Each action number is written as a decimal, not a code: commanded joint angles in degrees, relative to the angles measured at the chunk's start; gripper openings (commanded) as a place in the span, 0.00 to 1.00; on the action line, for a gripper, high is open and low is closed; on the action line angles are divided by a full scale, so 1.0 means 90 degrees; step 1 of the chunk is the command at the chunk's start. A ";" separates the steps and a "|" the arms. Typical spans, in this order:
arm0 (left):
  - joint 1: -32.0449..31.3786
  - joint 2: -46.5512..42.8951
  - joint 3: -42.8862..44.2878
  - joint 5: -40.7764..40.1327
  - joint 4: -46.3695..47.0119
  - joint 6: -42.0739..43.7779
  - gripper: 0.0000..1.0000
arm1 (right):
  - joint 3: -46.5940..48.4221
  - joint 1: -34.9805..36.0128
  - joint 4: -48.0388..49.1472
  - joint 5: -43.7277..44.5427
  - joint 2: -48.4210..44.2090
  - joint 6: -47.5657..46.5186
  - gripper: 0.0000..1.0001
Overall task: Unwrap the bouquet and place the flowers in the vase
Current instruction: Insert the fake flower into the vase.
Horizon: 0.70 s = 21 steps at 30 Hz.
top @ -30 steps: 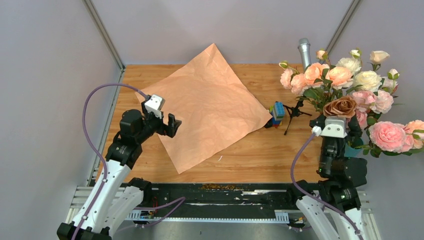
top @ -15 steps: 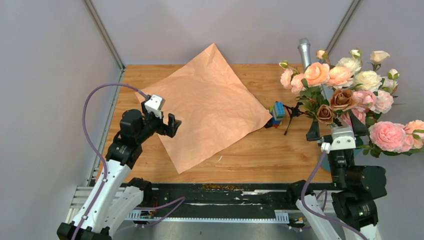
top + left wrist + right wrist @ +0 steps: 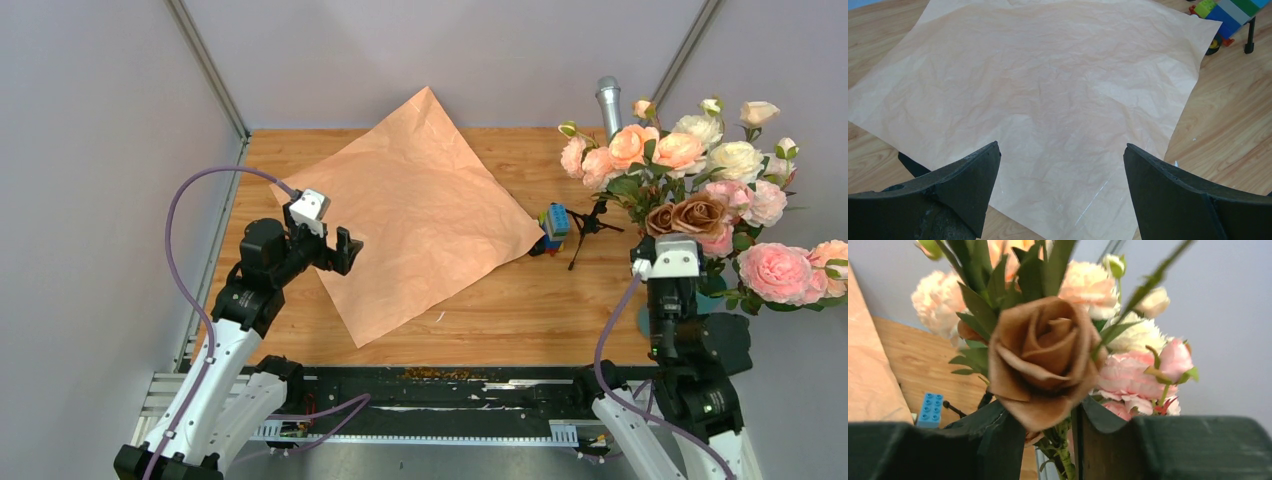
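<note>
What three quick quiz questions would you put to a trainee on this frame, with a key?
1. True or false: the tan paper is wrapped around the flowers.
2. In the right wrist view, what stands between the right arm's fingers? A: the stem of a brown rose. B: a microphone. C: a toy block.
3. Are the left arm's fingers open or shut, and over what?
Key: 1 false, it lies spread flat on the table. 2 A. 3 open, holding nothing, over the paper's near edge.
</note>
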 commanded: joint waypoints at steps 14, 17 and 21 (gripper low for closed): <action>-0.0017 0.0001 -0.0035 0.0215 0.0240 0.0022 1.00 | -0.1087 -0.0006 0.1491 0.2628 0.0100 -0.0406 0.15; -0.0022 -0.0004 -0.0031 0.0219 0.0240 0.0012 1.00 | -0.1045 -0.0006 0.1388 0.2517 0.0041 -0.0374 0.23; -0.0022 -0.0005 -0.0031 0.0187 0.0240 0.0009 1.00 | -0.0796 -0.0007 0.0821 0.1608 -0.0222 -0.0221 0.58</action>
